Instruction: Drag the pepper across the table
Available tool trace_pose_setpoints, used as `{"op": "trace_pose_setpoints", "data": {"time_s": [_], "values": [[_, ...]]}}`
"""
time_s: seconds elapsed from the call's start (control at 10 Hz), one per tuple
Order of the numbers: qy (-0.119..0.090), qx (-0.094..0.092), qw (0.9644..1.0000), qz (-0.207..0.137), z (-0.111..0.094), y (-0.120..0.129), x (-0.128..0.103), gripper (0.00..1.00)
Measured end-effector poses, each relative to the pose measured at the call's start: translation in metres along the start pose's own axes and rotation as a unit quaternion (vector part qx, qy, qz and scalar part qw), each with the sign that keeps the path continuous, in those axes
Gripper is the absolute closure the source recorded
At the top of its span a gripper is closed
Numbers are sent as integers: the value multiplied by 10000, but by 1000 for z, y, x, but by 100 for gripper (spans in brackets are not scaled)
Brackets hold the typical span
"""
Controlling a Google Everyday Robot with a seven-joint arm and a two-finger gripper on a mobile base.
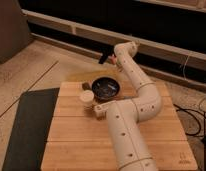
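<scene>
End effector of the white segmented arm hangs beyond the far edge of the light-brown plank surface, its state indiscernible; no pepper identifiable, perhaps the reddish speck there; dragging apparently unfinished; black bowl and white cup nearby.

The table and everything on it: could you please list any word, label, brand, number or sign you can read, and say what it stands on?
Nothing can be read.
Table: a small dark mark near its front right corner, too small and blurred to read.
Dark bowl, pale cup, white arm: no text visible.
Gripper, raised beyond the table's far edge: no text visible.
</scene>
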Motion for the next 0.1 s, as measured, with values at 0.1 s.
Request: {"op": "trace_pose_setpoints", "data": {"time_s": [0.1], "values": [[1, 0, 10000, 1, 0, 0, 0, 36]]}}
